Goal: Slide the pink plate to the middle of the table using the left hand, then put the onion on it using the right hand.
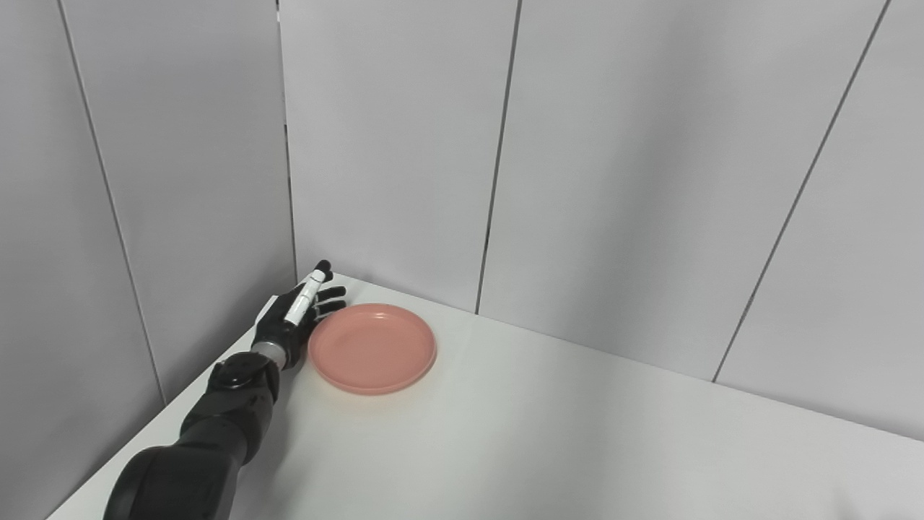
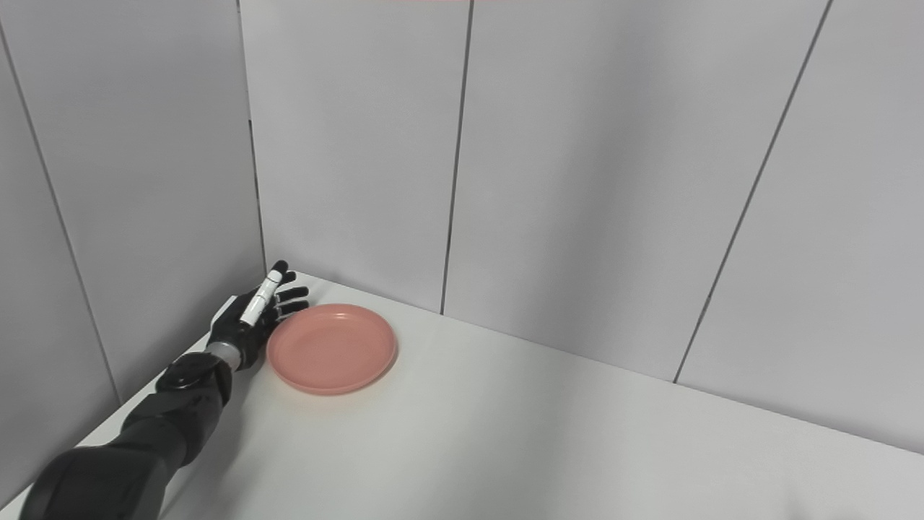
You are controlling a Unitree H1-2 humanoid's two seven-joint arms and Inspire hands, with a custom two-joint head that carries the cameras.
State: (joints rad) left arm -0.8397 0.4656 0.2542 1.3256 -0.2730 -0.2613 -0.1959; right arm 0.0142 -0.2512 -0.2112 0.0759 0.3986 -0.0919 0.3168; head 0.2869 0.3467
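The pink plate (image 1: 372, 347) lies flat on the white table (image 1: 577, 433) near its far left corner; it also shows in the right eye view (image 2: 330, 348). My left hand (image 1: 296, 315) stands on edge just left of the plate, fingers stretched out and apart, against or very close to the plate's left rim. It holds a white marker. It also shows in the right eye view (image 2: 253, 315). No onion is in view. My right hand is not in view.
Grey wall panels (image 1: 404, 144) close the table at the back and on the left, meeting in a corner just behind my left hand. The table's bare surface runs right and toward me from the plate.
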